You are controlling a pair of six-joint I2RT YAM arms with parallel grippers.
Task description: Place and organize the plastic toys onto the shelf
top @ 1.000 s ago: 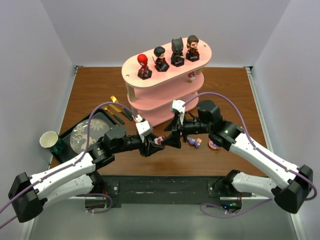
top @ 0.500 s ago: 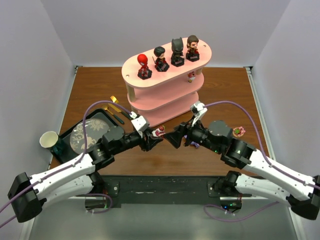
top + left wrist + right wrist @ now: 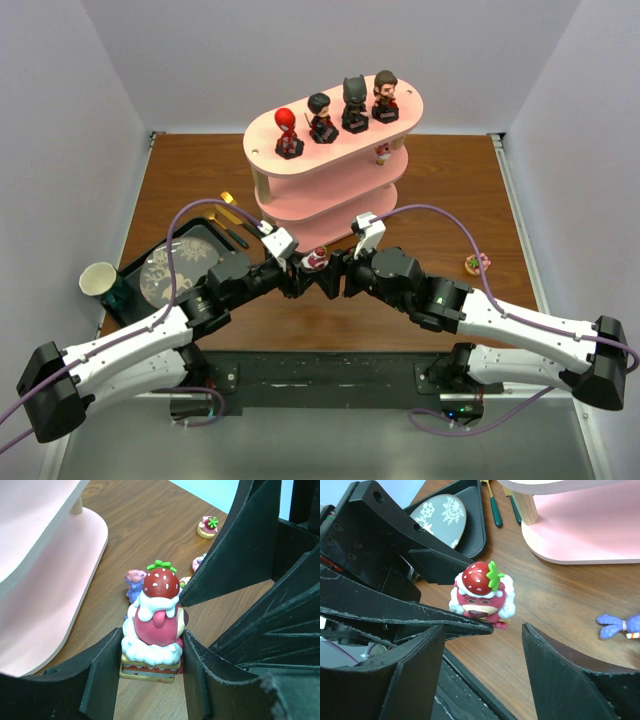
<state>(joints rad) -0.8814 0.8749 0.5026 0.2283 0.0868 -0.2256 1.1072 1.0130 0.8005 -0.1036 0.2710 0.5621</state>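
Observation:
My left gripper [image 3: 312, 268] is shut on a pink bear toy with a strawberry on its head [image 3: 317, 260], held by its cake base above the table in the left wrist view [image 3: 152, 630]. My right gripper [image 3: 336, 274] is open and faces it closely; in the right wrist view [image 3: 484, 630] the bear [image 3: 482, 592] sits just beyond its jaws. The pink shelf [image 3: 330, 150] carries four big-headed figures on top, the red one [image 3: 288, 130] at the left, and a small figure [image 3: 381, 153] on the middle tier. A purple pony [image 3: 134, 582] lies by the shelf base.
A pink and green toy [image 3: 477, 263] lies on the table at the right, and a blue-purple toy [image 3: 620, 625] lies nearer. A black tray [image 3: 130, 265] with a plate, a cup [image 3: 98, 280] and cutlery [image 3: 235, 222] sit at the left.
My left gripper has carried the bear toy up and a little toward the shelf. My right arm has lowered and stretched left, its open gripper now facing the bear.

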